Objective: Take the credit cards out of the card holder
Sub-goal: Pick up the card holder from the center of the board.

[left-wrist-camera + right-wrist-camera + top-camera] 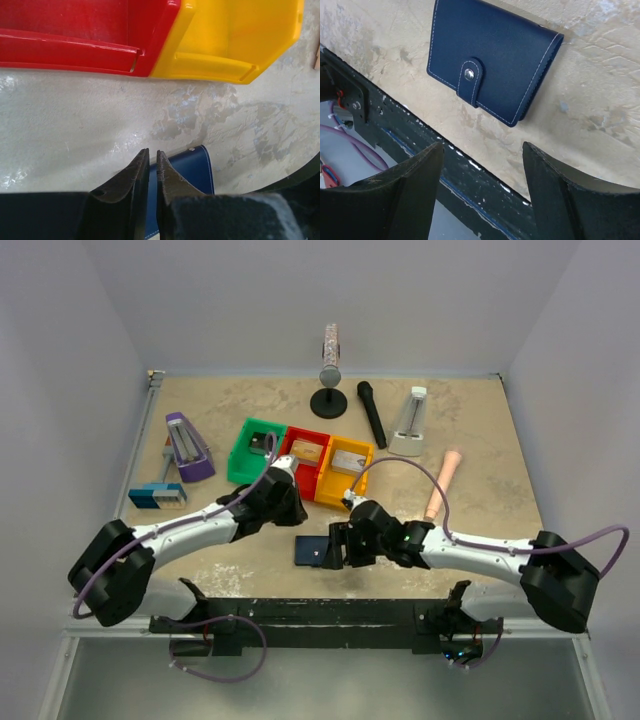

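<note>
The card holder (316,551) is a dark navy wallet lying closed and flat near the table's front edge. Its snap strap (469,75) is fastened. No credit cards show; they are hidden or out of view. My right gripper (341,546) is open and empty just right of the card holder (495,55). Its fingertips (482,146) hang over the table top, apart from the wallet. My left gripper (298,512) is shut on nothing, a little beyond the card holder. Its tips (152,151) sit above a corner of the card holder (192,170).
Green (256,450), red (305,455) and yellow (344,472) bins stand in a row behind the arms. A blue-and-white gadget (157,495) and purple metronome (186,447) are at left. A black stick (372,413), round stand (329,390) and peach handle (443,482) lie farther back.
</note>
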Action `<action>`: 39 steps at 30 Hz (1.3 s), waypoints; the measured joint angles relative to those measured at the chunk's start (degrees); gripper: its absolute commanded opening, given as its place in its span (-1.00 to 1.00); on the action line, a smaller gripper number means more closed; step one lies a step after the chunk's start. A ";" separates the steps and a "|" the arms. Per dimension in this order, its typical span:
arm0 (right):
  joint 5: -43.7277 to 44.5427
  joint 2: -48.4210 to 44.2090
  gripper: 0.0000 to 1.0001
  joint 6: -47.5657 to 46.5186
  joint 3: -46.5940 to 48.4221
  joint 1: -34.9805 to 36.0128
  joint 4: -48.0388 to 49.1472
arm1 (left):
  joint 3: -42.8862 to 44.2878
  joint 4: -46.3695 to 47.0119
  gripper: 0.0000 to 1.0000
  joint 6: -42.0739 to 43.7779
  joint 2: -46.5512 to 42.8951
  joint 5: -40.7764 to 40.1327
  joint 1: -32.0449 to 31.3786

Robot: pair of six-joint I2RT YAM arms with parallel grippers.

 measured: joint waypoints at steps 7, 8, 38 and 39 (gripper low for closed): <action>-2.01 5.05 0.35 2.58 -0.70 0.04 4.48 | -0.15 1.36 -0.72 0.13 4.59 1.25 0.00; -2.08 5.64 0.35 2.89 -0.70 0.04 4.81 | -0.22 1.62 -0.72 0.13 5.03 1.27 0.00; -7.87 12.39 0.28 2.62 0.50 -9.14 11.10 | -15.65 16.96 -0.85 -6.54 1.53 5.88 -2.03; -8.02 13.09 0.28 2.23 1.20 -9.20 11.04 | -16.96 17.59 -0.85 -7.37 0.44 5.90 -2.23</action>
